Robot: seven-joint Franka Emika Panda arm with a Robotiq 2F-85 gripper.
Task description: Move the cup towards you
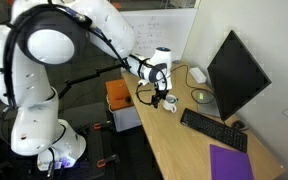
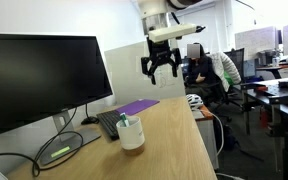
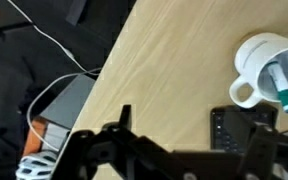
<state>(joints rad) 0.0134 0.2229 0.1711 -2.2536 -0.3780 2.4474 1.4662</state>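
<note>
The cup (image 2: 131, 133) is a small white mug that stands upright on the wooden desk, with a teal-tipped object standing inside it. It also shows in an exterior view (image 1: 170, 102) and at the right of the wrist view (image 3: 267, 62), handle pointing down-left. My gripper (image 2: 162, 68) hangs open and empty in the air above the desk, apart from the cup. In an exterior view my gripper (image 1: 160, 84) is just above and beside the cup. In the wrist view my gripper's (image 3: 206, 128) dark fingers spread wide over bare desk and the keyboard's end.
A black keyboard (image 2: 109, 122) lies beside the cup, also in the wrist view (image 3: 234, 128). A monitor (image 1: 234, 72), a white cabled device (image 1: 197, 74) and a purple notebook (image 1: 232, 162) share the desk. An orange box (image 1: 119, 95) stands off the desk edge.
</note>
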